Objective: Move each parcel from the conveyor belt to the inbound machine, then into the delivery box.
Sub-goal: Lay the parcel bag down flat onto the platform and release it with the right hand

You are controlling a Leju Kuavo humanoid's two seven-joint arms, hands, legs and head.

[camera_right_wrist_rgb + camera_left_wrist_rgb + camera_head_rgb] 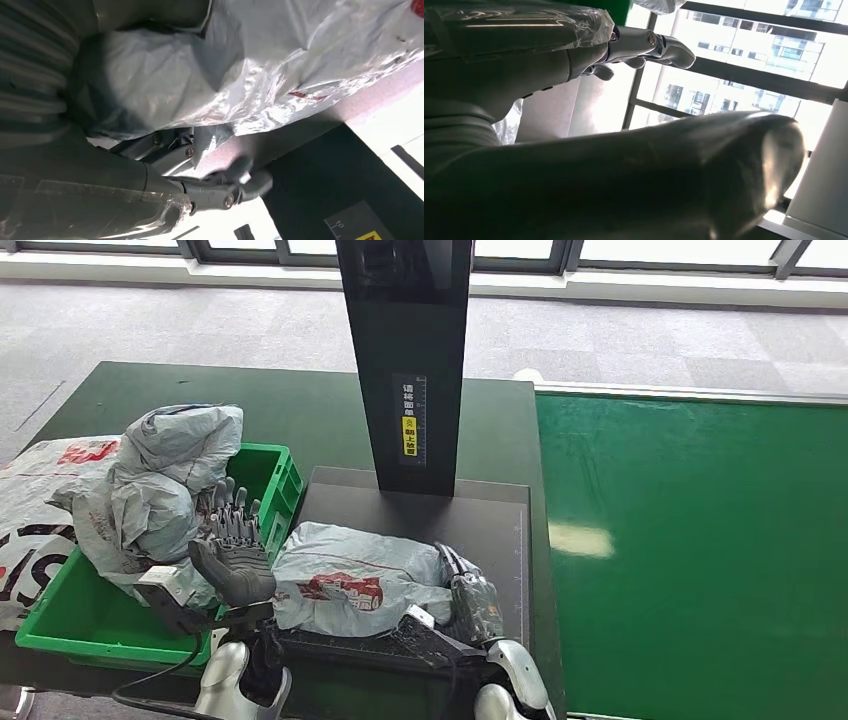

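Observation:
A crumpled grey parcel (360, 580) with red print lies on the black platform of the inbound machine (480, 520). My left hand (232, 545) stands at the parcel's left end, over the rim of the green delivery box (60, 625). Its fingers (664, 45) are spread and hold nothing. At the parcel's right end my right hand (470, 600) rests against it. In the right wrist view the parcel (225, 75) bulges against the palm, and the extended fingers (220, 192) lie along its lower edge.
The delivery box holds other grey parcels (165, 475), piled above its rim. The machine's black column (405, 350) rises behind the platform. The green conveyor belt (700, 540) runs along the right. More printed bags (40, 500) lie left of the box.

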